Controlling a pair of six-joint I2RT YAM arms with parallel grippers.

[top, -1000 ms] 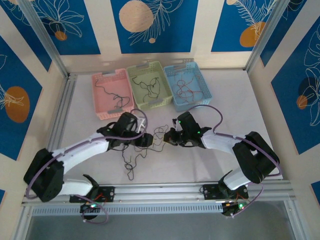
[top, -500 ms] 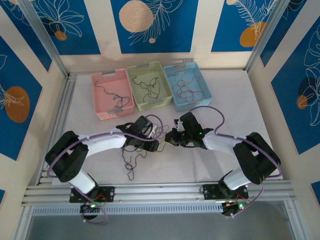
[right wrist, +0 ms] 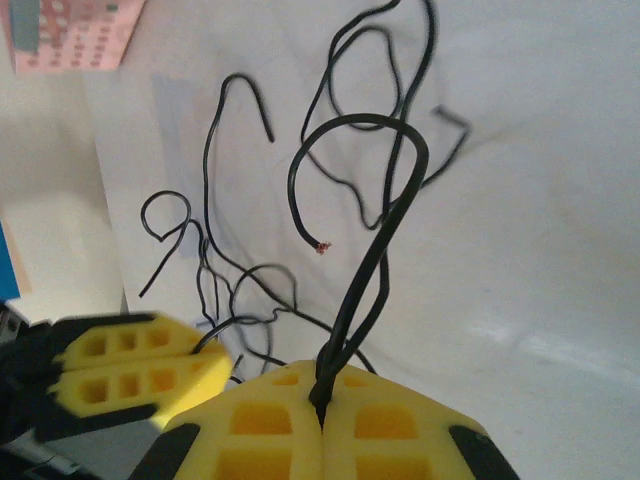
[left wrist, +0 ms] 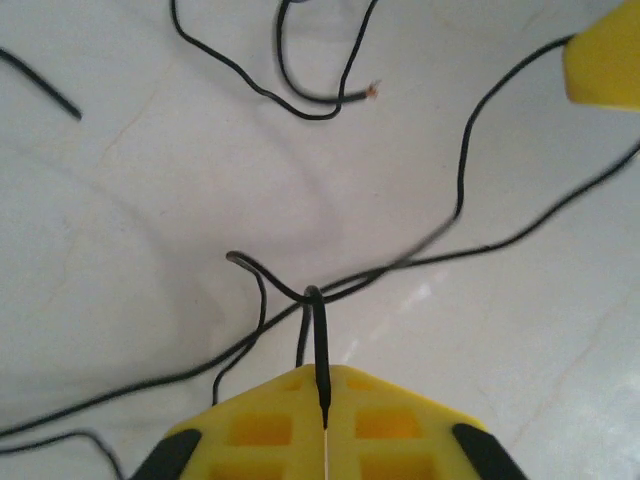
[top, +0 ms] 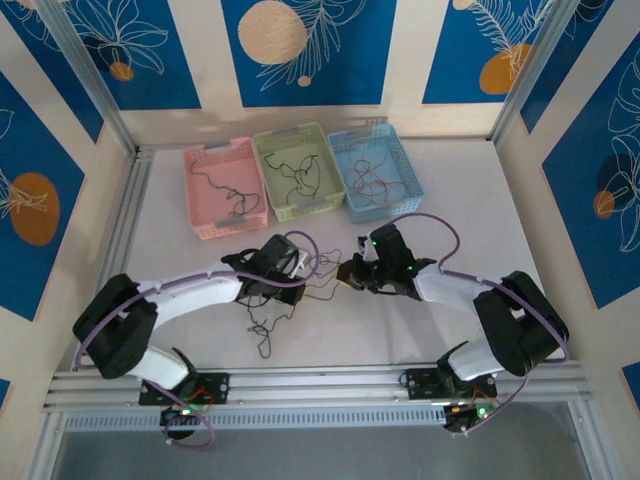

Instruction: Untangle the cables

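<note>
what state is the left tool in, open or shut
Shut on a black cable: the left tool has its yellow pads meeting, the strand pinched in their seam.

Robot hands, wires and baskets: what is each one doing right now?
Left hand: shut, pinching a thin black wire.
Right hand: shut, pinching a looped black wire.
Black wire tangle: lying on the white table, strands reaching both hands.
Pink plastic basket: upright, dark wire inside.
Green plastic basket: upright, black wires inside.
Blue plastic basket: upright, red and dark wires inside.
</note>
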